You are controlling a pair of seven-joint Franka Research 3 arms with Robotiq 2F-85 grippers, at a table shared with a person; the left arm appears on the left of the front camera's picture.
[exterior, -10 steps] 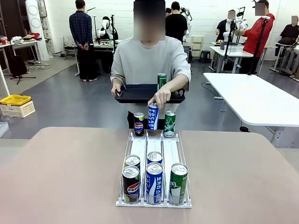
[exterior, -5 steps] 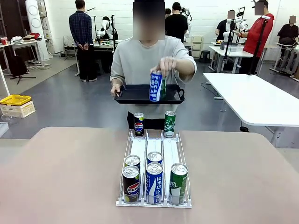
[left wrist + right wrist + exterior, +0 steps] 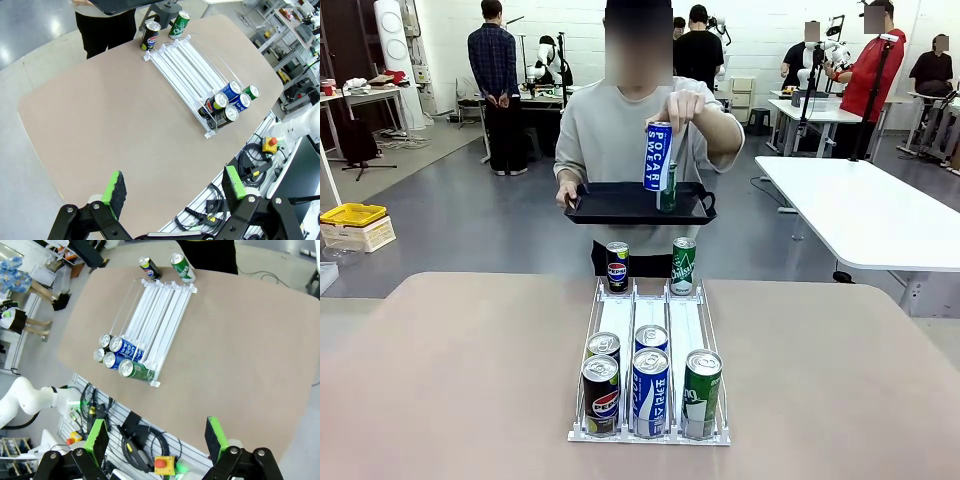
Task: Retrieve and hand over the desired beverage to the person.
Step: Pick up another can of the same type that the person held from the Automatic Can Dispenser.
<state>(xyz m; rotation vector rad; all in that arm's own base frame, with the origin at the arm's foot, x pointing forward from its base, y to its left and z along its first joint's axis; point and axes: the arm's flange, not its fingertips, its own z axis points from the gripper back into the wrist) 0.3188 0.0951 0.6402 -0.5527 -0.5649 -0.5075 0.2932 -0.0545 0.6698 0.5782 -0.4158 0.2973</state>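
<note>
Black, angular jaws with round pivot joints carry bright green pads (image 3: 114, 186).

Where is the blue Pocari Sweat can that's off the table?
Front view, far centre: the person's hand holds the blue cylindrical metal can above the black plastic tray.

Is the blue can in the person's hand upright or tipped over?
Upright: the blue can hangs vertically from the person's hand, above the black tray.

blue-white can (image 3: 658, 156) | black tray (image 3: 610, 212) | grey sweatshirt (image 3: 605, 140) | green can (image 3: 683, 266) | beige table (image 3: 470, 380)
</note>
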